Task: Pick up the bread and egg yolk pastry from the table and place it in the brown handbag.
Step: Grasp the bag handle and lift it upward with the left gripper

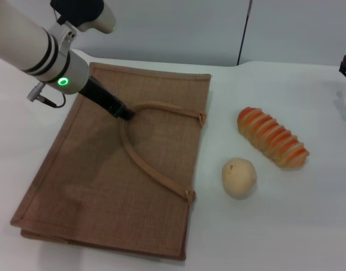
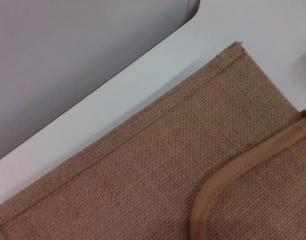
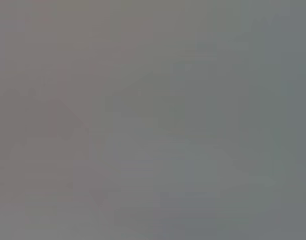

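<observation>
Coarse woven jute on the brown handbag [image 1: 105, 186], smooth corded handle [image 1: 153, 169]; matt egg yolk pastry [image 1: 239, 177]; glossy ridged bread [image 1: 272, 137]; smooth white table [image 1: 285, 226].

White table [image 1: 308, 226] as the supporting surface. Brown handbag [image 1: 93, 186] flat on it, handles uppermost. Egg yolk pastry [image 1: 239, 177] directly on the tabletop just to the right of the handbag. Bread [image 1: 272, 137] farther right of the handbag, beyond the pastry, lying diagonally.
</observation>
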Motion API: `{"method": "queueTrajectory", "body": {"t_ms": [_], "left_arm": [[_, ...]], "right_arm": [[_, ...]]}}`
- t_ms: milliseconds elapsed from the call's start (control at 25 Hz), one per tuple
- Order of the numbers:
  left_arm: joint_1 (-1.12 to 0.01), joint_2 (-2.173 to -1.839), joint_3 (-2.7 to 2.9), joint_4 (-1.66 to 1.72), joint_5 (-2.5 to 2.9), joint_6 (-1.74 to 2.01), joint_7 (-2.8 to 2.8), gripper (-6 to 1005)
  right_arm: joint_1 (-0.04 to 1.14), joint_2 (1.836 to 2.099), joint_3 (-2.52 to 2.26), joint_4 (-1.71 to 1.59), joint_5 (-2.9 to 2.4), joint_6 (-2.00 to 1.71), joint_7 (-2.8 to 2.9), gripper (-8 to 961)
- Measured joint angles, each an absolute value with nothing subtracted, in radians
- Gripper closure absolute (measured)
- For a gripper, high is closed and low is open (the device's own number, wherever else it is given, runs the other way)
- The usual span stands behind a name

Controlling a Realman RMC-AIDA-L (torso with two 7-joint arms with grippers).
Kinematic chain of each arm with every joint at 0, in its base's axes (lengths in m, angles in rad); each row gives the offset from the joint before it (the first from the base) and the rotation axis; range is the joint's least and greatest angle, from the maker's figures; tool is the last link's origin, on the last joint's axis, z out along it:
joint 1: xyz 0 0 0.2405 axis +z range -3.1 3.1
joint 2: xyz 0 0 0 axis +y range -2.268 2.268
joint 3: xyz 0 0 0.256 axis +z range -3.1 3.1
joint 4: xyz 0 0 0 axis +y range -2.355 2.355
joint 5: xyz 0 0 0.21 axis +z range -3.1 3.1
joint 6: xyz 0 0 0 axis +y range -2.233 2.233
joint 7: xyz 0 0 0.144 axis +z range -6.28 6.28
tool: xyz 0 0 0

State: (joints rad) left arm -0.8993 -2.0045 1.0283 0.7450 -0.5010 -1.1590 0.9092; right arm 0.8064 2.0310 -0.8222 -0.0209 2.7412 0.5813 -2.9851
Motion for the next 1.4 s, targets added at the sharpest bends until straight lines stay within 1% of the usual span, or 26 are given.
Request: {"method": "queueTrajectory", "body": {"t_ms": [640, 960, 1400], "left_arm": [[-0.911, -2.007, 1.032, 0.645, -0.499, -1.043, 0.916, 550], [-0.92, -2.026, 1.032, 0.61, -0.502, -0.998, 0.928, 551], [-0.923, -2.029, 1.031, 0.585, -0.513, -0.98, 0.929, 552]], "right_arm": [[0.806, 2.033, -0.822, -0.022, 2.741, 0.581, -2.985, 137], [0.811, 2.033, -0.822, -0.021, 2.741, 0.581, -2.984, 137], [0.818, 2.034, -0.822, -0.02, 2.743, 0.581, -2.984, 137]]}}
